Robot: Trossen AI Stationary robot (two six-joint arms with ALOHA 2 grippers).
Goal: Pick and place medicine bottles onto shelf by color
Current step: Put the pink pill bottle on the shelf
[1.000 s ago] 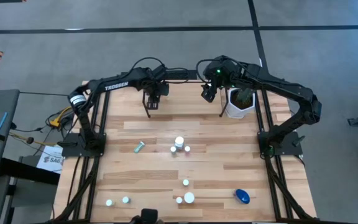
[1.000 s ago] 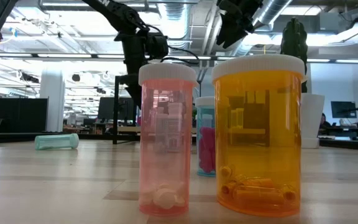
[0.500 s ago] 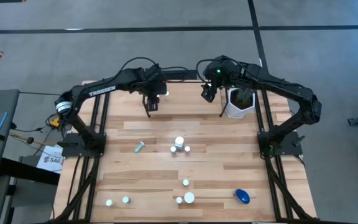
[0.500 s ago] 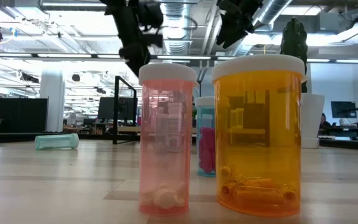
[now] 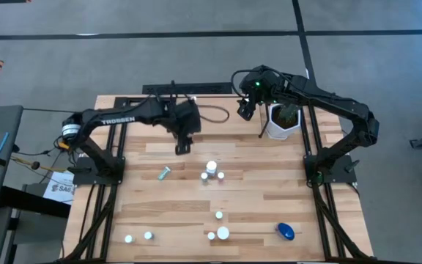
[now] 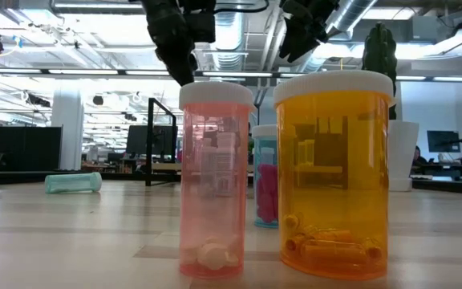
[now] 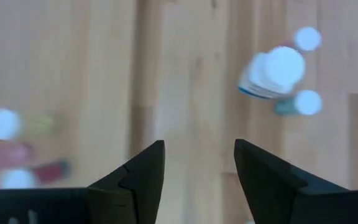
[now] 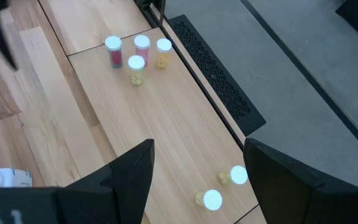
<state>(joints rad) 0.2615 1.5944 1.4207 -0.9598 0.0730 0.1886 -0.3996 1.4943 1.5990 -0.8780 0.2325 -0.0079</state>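
With its fingers apart and empty, the left hand (image 5: 182,149) hovers over the tabletop (image 5: 269,198) near the central medicine bottles (image 5: 212,172), which look light, rigid and slick-walled, best pinched across the ribbed cap or body.

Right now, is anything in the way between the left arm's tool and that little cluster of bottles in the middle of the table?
Nothing visible. The left tool hangs open and empty over bare wood, and only open tabletop lies between it and the middle bottles. The pale green bottle lies off to one side, clear of that path.
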